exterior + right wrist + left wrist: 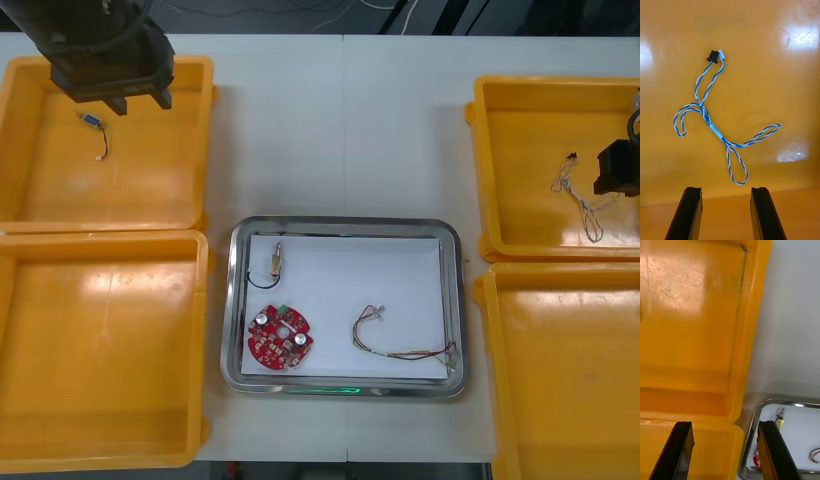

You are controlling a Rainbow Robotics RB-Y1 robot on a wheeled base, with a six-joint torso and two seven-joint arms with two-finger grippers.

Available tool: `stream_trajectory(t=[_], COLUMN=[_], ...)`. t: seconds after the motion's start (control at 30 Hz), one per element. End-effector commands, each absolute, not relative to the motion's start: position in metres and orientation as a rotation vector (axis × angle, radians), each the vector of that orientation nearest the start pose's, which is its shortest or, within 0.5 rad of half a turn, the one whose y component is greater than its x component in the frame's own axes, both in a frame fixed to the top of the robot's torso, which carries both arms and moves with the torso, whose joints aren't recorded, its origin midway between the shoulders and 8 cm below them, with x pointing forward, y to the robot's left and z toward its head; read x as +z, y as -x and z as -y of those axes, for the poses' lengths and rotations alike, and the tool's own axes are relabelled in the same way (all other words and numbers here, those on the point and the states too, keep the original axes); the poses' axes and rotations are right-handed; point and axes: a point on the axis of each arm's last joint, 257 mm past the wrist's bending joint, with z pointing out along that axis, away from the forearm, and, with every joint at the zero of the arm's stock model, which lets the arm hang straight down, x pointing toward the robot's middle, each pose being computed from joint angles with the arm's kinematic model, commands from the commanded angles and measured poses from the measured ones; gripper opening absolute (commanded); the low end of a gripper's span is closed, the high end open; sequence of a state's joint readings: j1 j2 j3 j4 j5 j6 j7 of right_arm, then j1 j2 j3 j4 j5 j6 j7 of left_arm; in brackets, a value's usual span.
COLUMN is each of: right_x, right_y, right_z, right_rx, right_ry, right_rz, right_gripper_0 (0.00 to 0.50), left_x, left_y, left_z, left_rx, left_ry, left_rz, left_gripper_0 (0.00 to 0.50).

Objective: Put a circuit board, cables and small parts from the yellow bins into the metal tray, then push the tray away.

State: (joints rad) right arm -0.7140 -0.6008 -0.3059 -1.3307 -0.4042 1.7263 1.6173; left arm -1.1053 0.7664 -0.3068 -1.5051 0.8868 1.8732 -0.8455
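The light desk [400,120] carries four glossy yellow bins [100,350], and the front view alone takes them all in, with the rectangular metal tray [340,222] between them. The tray has a shiny, rounded rim, is white inside, and lies with its long side across the desk. The left pincer [140,100] hangs over the far edge of the far left bin [150,190], fingers apart and holding nothing. Its wrist view adds the bin's smooth floor and one corner of the tray. The right pincer [725,213] is over the far right bin [520,150], fingers apart and clear of the twisted blue and white cable [715,127] on the bin floor. The front view leaves this cable a pale squiggle. The right wrist view shows its long axis running away from the fingers, a loop nearest them and a black plug at the far end. In the tray lie a round red circuit board [281,337], a red and yellow cable [400,342] stretched along the long side, and a small metal part [274,258] aligned with the short side. A small blue part with a short black lead [104,145] lies in the far left bin.
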Motion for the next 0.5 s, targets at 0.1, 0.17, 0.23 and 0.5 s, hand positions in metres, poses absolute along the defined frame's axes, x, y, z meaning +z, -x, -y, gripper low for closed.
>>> stream_trajectory(t=[0.1, 0.17, 0.23, 0.5], right_x=[-0.127, -0.127, -0.127, -0.13], right_y=[-0.551, -0.557, -0.56, -0.58], right_z=[0.427, 0.427, 0.428, 0.427], right_rx=[-0.093, -0.107, -0.112, -0.132], right_ry=[-0.071, -0.016, 0.018, 0.194], right_rz=[-2.612, -2.606, -2.608, -2.599], right_gripper_0=[0.373, 0.373, 0.373, 0.372], left_x=[-0.002, -0.003, -0.004, -0.014], left_y=[-0.569, -0.578, -0.585, -0.609], left_z=[-0.277, -0.289, -0.297, -0.334], left_rx=[-0.104, -0.107, -0.115, -0.154], left_ry=[0.443, 0.494, 0.532, 0.709], left_rz=[-2.526, -2.504, -2.487, -2.432], left_gripper_0=[0.5, 0.5, 0.5, 0.5])
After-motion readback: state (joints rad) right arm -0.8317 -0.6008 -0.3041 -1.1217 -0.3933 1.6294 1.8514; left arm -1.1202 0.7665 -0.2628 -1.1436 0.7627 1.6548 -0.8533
